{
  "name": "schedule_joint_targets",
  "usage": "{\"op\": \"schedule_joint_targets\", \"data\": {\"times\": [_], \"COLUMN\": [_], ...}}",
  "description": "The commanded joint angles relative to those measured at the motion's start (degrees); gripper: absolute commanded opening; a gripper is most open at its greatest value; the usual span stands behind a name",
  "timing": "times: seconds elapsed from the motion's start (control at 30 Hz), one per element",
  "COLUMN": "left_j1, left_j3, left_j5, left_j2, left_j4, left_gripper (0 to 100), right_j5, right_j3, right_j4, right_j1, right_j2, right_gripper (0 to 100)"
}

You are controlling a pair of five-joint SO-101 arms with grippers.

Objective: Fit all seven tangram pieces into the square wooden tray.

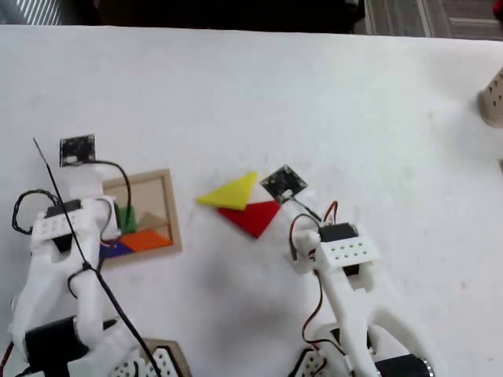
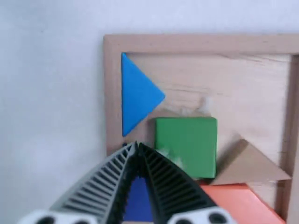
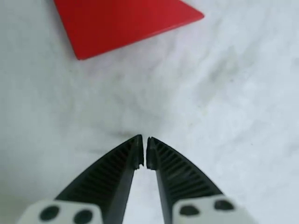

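Left gripper (image 2: 138, 148): jaws closed, empty, over the wooden tray (image 2: 196, 43) beside the green square (image 2: 186, 145). Right gripper (image 3: 144, 151): jaws closed, empty, near the red triangle (image 3: 121, 23).

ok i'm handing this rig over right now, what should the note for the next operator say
Left end effector: shut, empty, over the square wooden tray, above the dark blue piece.
Right end effector: shut, empty, over the white table near the red triangular piece.
Done: light blue triangle, green square, plain wooden triangle, orange piece and the dark blue piece are in the tray.
Left: the yellow triangular piece and the red one lie together on the table beside the tray.
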Motion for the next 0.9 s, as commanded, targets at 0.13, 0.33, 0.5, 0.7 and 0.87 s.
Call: {"op": "schedule_joint_targets", "data": {"times": [0.13, 0.33, 0.5, 0.7, 0.87], "left_j1": [0.40, 0.48, 3.12, 9.01, 11.74], "left_j3": [-2.64, -14.86, -18.02, -14.33, -14.42], "left_j5": [1.58, 1.76, 1.58, 1.41, 1.41], "left_j2": [-0.66, 12.53, 15.69, 11.47, 10.77], "left_j4": [-1.32, 5.80, 7.47, 2.37, 0.26], "left_gripper": [2, 2, 2, 2, 2], "right_j5": [-0.18, -0.18, -0.18, -0.18, -0.18], "right_j3": [-0.26, -0.26, -0.26, -0.26, -0.26], "right_j4": [-0.75, -0.66, -0.66, -0.57, -0.57], "right_j1": [-0.22, -0.22, -0.22, -0.22, -0.22], "right_j2": [-1.89, -1.89, -1.89, -1.89, -1.89], "right_gripper": [1.8, 1.8, 1.8, 1.8, 1.8]}}
